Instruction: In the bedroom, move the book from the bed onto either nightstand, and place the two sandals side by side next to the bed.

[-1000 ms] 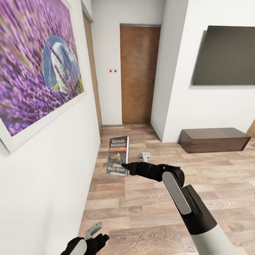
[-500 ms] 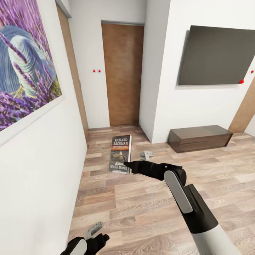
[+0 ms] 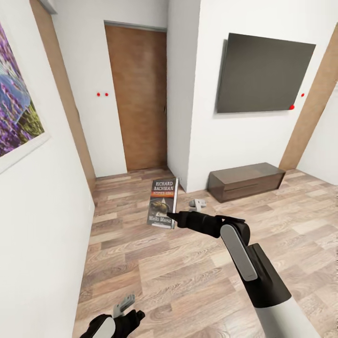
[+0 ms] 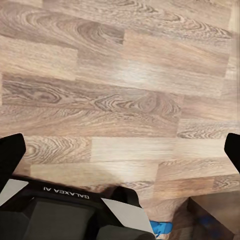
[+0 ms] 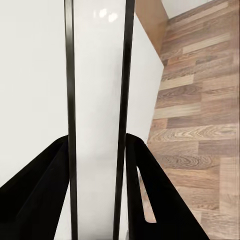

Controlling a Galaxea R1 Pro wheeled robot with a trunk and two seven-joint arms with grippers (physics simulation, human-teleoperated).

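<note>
The book (image 3: pixel 163 203), dark-covered with white "RICHARD BACHMAN" lettering and an orange band, hangs upright over the wood floor. My right gripper (image 3: pixel 170 216) is shut on its right edge, near the bottom. In the right wrist view the book's pale page edge (image 5: pixel 97 125) runs between the two black fingers (image 5: pixel 40 200). My left gripper (image 3: pixel 127 311) sits low at the frame's bottom edge. It is open, with bare floor planks between its tips (image 4: pixel 120 150). A scrap of bright blue (image 4: pixel 161 228) shows at the left wrist view's edge, too little to identify. The bed, nightstand and sandals are out of view.
A white wall with a purple painting (image 3: pixel 19 108) runs close on my left. Ahead is a brown door (image 3: pixel 138 98). A dark screen (image 3: pixel 263 72) hangs above a long low brown bench (image 3: pixel 246 180) on the right. Wood floor (image 3: pixel 178 272) stretches ahead and rightward.
The whole view has swung to the right: the painting has slid toward the left edge and more floor shows at the right. The book stays in my right gripper.
</note>
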